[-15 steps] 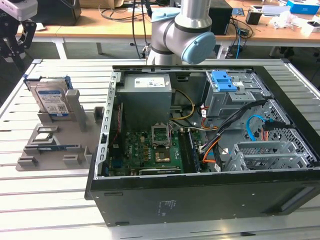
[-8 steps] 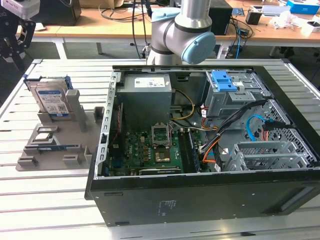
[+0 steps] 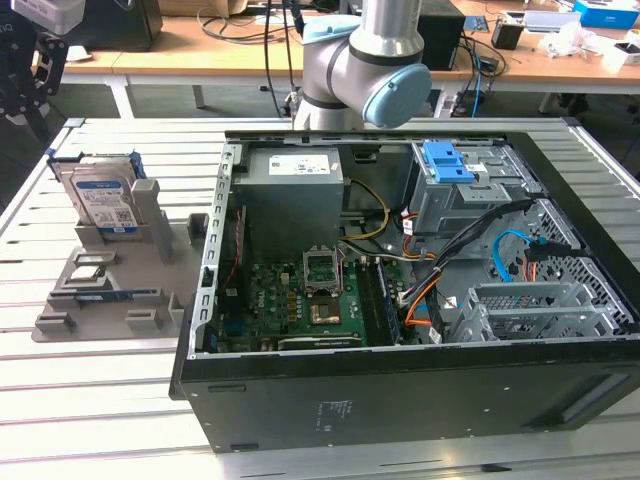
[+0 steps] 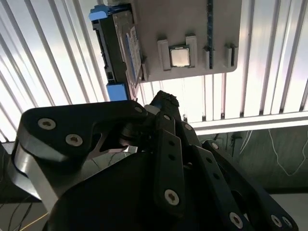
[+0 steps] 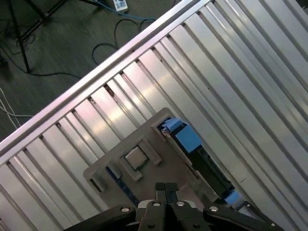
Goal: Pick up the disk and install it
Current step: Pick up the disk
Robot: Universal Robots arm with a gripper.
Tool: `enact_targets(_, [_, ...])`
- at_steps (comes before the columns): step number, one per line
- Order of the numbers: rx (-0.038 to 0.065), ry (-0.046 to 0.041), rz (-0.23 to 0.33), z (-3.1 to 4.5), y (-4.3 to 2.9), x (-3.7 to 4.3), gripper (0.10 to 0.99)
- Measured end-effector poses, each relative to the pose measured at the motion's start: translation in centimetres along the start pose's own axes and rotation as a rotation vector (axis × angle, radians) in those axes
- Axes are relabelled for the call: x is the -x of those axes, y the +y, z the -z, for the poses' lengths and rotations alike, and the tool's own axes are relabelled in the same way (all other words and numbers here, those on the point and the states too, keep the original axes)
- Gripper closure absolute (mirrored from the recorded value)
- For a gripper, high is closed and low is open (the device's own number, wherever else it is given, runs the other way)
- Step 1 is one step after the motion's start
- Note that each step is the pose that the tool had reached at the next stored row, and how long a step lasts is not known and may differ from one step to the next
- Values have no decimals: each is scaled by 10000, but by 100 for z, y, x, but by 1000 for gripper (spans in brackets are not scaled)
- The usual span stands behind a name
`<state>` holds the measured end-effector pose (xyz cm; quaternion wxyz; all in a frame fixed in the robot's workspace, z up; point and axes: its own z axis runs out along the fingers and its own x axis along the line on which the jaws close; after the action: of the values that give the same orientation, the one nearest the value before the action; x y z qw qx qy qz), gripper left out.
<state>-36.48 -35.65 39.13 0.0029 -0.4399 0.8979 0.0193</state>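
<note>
The gripper [image 5: 166, 186] hangs over the slatted table [image 3: 90, 400], fingertips pressed together in the first wrist view and clenched on nothing. In the exterior view the disk [image 3: 100, 195] stands on edge, blue rails showing, in a grey holder [image 3: 165, 250] at 9 o'clock from the open computer case [image 3: 400, 400]. The gripper is at the disk's 11 o'clock, clear of it. A processor chip [image 5: 136, 158] lies flat in the holder near the disk.

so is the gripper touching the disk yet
Apart. In the exterior view the gripper hangs higher than the disk, which stands upright in its grey holder, with a clear gap between them.
</note>
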Motion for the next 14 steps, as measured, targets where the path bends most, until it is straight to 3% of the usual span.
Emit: enact_targets(14, [45, 64, 1987, 0, 0, 0, 980])
